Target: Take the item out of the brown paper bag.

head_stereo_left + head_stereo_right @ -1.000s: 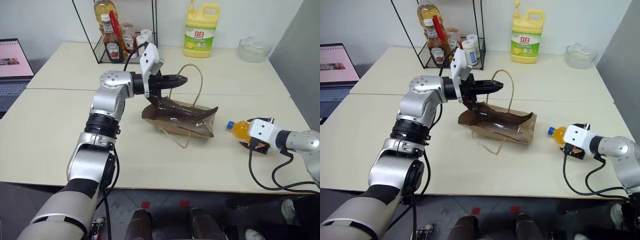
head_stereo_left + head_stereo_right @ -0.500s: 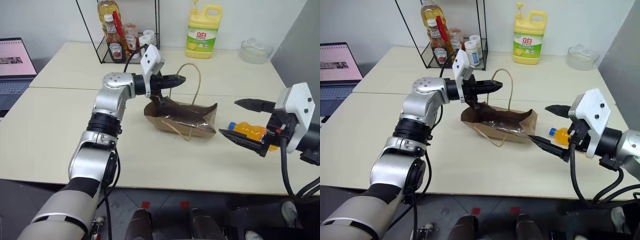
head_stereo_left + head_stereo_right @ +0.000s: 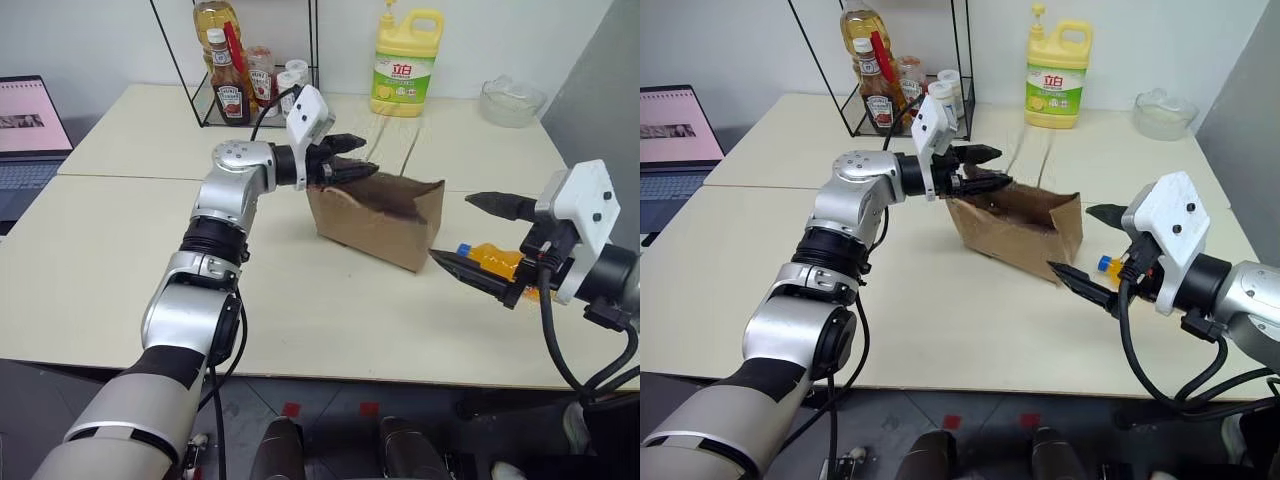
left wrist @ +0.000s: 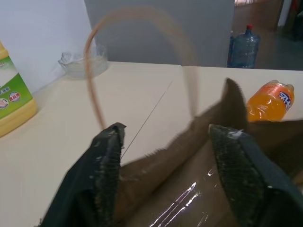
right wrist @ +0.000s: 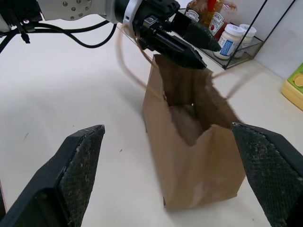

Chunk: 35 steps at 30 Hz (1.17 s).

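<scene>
I judge the small orange plastic bottle (image 3: 497,262) light, slick; it lies on the table below my right gripper's (image 3: 482,237) spread fingers, ungripped. Left gripper (image 3: 352,157) released at the brown paper bag (image 3: 380,218) rim.

Desk (image 3: 120,260): pale cream, two tops butted together, seam running across in front of me.
Brown paper bag (image 3: 385,222): upright near the middle, mouth open.
Orange bottle (image 3: 492,262): lying on its side just right of the bag.
Wire rack (image 3: 240,75): far side, sauce bottles and jars inside.
Yellow detergent jug (image 3: 404,60): far edge.
Glass bowl (image 3: 512,100): far right corner.
Laptop (image 3: 28,125): on my left.
</scene>
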Motion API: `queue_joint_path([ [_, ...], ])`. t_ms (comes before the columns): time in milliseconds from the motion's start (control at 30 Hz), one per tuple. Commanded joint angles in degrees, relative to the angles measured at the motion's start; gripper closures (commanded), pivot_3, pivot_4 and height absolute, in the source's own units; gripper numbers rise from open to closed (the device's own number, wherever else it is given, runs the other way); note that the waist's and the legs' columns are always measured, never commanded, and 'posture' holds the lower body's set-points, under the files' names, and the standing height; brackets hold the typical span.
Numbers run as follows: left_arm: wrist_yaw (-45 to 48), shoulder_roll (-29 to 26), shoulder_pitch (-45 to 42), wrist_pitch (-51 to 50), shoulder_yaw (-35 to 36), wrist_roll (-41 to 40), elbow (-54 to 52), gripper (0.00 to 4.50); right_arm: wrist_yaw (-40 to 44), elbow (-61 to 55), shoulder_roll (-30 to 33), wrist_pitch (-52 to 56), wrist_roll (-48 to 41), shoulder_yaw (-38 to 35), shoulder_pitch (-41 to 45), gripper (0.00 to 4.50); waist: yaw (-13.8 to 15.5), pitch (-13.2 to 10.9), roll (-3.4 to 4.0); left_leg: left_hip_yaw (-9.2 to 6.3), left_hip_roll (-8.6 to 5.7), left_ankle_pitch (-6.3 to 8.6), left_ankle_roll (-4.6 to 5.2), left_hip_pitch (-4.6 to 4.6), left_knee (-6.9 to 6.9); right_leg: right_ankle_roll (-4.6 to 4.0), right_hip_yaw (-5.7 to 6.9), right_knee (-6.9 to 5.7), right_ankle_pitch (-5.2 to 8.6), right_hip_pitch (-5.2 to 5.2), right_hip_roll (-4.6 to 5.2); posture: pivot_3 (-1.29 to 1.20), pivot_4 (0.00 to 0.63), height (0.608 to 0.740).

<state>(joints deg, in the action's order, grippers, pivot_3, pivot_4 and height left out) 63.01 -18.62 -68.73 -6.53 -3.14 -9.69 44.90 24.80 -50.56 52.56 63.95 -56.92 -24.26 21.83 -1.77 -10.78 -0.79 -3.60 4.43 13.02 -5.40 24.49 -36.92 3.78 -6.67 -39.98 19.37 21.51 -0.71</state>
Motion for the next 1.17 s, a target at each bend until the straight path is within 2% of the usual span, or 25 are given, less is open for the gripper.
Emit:
queue_joint_path([
  [33,-1.2,-1.3,-2.3,2.6,1.0,0.6,-1.2,0.86,-0.9,0.4,1.1,-2.5,0.7,-0.6,-0.1,0.0,0.0,0.0,0.0,0.0,0.0,0.0,0.0,0.0,0.0,0.0,0.0,0.0,0.0,0.0,0.0,0.0,0.15,0.74],
  [300,-5.2,-4.5,-2.2,3.4,4.9,-1.1,-4.2,0.86,-1.0,1.5,2.2,-5.9,4.5,-0.6,-3.9,0.0,0.0,0.0,0.0,0.0,0.01,0.0,0.0,0.0,0.01,0.0,-0.01,0.0,0.0,0.01,0.0,0.0,0.15,0.74],
  [500,-11.5,-6.8,1.7,-3.9,9.3,-3.9,-12.7,0.86,-3.4,1.1,0.1,-9.3,9.0,-1.2,-8.1,0.0,0.0,0.0,0.0,0.0,0.02,0.0,-0.01,0.01,0.01,0.0,-0.01,0.0,0.0,0.02,0.0,0.0,0.15,0.74],
  [700,-19.9,-9.9,16.6,-12.6,11.9,-4.1,-31.6,0.86,-8.0,-2.7,-6.4,-13.7,13.2,0.5,-12.8,0.0,-0.2,0.0,0.01,0.01,0.09,-0.12,-0.21,-0.03,0.02,0.0,-0.03,-0.03,0.0,0.0,-0.02,0.0,0.15,0.74],
  [867,-23.1,-13.0,35.2,-14.3,12.7,-3.4,-46.3,0.86,-10.9,-4.6,-12.5,-18.2,18.3,3.0,-19.9,0.0,0.0,0.0,-0.02,0.01,0.1,-0.13,-0.24,-0.05,0.03,0.0,-0.03,-0.04,0.0,-0.02,-0.01,0.0,0.15,0.74],
  [1000,-26.2,-12.8,43.0,-14.4,13.7,-3.5,-50.8,0.86,-11.9,-2.8,-17.7,-25.7,25.9,4.8,-25.0,0.0,0.6,0.1,-0.1,-0.04,0.06,-0.07,-0.13,-0.07,-0.01,0.0,0.03,-0.06,0.0,-0.06,0.01,0.0,0.15,0.74],
  [1167,-28.2,-11.3,48.2,-12.5,14.1,-4.4,-53.7,0.86,-10.0,-0.7,-19.4,-30.5,31.0,9.6,-26.2,0.0,0.3,0.1,-0.14,0.0,0.07,-0.05,-0.1,-0.21,0.02,0.01,-0.02,-0.06,0.0,-0.14,0.0,0.0,0.15,0.74],
])
